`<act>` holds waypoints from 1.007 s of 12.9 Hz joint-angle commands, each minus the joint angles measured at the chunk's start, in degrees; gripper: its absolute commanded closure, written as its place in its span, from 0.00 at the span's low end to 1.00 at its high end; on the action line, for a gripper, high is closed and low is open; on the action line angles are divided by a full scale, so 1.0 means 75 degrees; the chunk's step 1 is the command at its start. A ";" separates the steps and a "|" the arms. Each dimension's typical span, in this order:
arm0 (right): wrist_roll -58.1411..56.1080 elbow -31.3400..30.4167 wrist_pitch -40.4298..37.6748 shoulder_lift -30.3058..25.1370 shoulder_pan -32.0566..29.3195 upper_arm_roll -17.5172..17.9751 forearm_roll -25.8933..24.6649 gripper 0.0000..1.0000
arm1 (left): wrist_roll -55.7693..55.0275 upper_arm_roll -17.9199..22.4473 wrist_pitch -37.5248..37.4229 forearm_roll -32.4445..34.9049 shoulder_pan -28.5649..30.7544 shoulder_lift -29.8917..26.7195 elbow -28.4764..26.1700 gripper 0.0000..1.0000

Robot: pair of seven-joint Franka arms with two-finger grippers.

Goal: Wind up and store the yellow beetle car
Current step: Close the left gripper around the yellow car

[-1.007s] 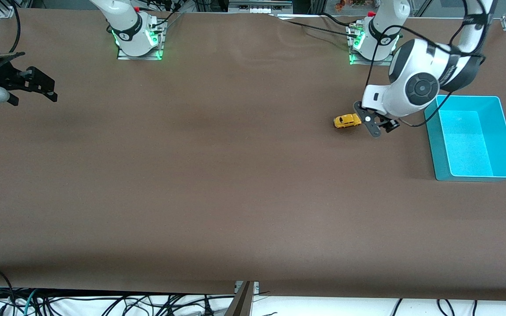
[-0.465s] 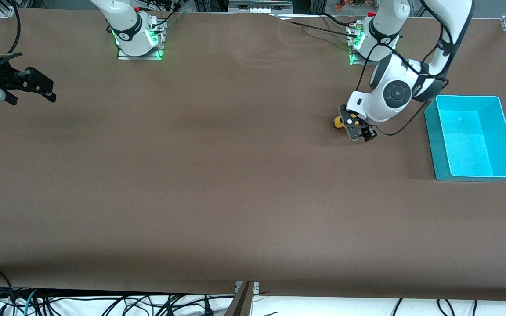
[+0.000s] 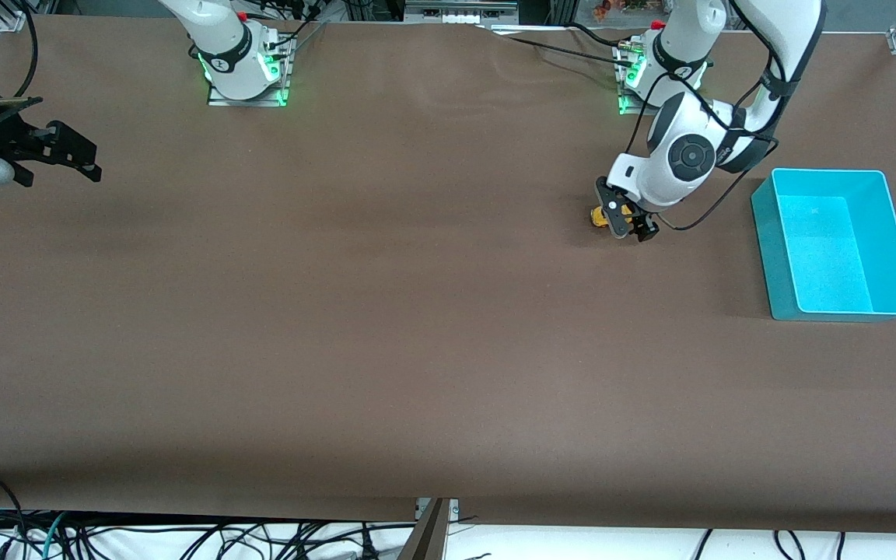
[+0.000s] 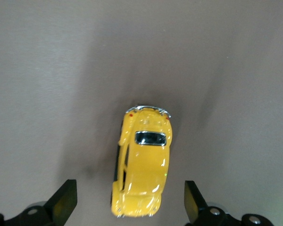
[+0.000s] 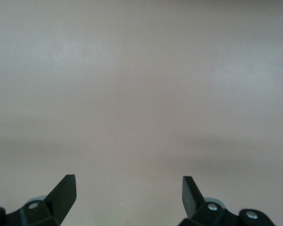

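Yellow car (image 4: 141, 165): glossy rounded body, dark window, upright on brown table (image 3: 417, 327) near left arm's base. Left gripper (image 3: 625, 219) directly over car, fingers wide, either side, not touching. Teal bin (image 3: 763, 233) near, toward left arm's end. Right gripper (image 3: 67, 152) waits wide at table's edge. Front view hides most of car; left wrist view shows whole roof.
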 commanded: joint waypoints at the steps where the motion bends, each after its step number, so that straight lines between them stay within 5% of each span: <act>1: 0.0126 0.0210 -0.0254 0.0065 0.0091 -0.0049 -0.0072 0.01 | 0.0136 -0.0162 0.0433 -0.0029 0.0003 0.0091 -0.0237 0.00; 4: 0.0126 0.0209 -0.0254 0.0077 0.0091 -0.0049 -0.0072 0.01 | 0.0124 -0.0173 0.0738 -0.0029 -0.0009 0.0173 -0.0331 0.03; 5: 0.0126 0.0198 -0.0254 0.0089 0.0091 -0.0049 -0.0061 0.01 | 0.0136 -0.0185 0.0738 -0.0029 -0.0020 0.0161 -0.0331 0.22; 7: 0.0138 0.0198 -0.0266 0.0089 0.0091 -0.0049 -0.0060 0.01 | 0.0113 -0.0267 0.0726 -0.0029 -0.0021 0.0161 -0.0296 0.82; 8: 0.0138 0.0198 -0.0254 0.0089 0.0102 -0.0049 -0.0060 0.01 | 0.0101 -0.0267 0.0703 -0.0029 -0.0009 0.0161 -0.0273 0.92; 11: 0.0126 0.0198 -0.0266 0.0101 0.0091 -0.0049 -0.0060 0.01 | 0.0159 -0.0256 0.0621 -0.0029 0.0061 0.0068 -0.0214 0.92; 13: 0.0126 0.0209 -0.0254 0.0101 0.0091 -0.0049 -0.0060 0.01 | 0.0171 -0.0244 -0.0392 -0.0029 0.0213 -0.0294 0.0205 0.92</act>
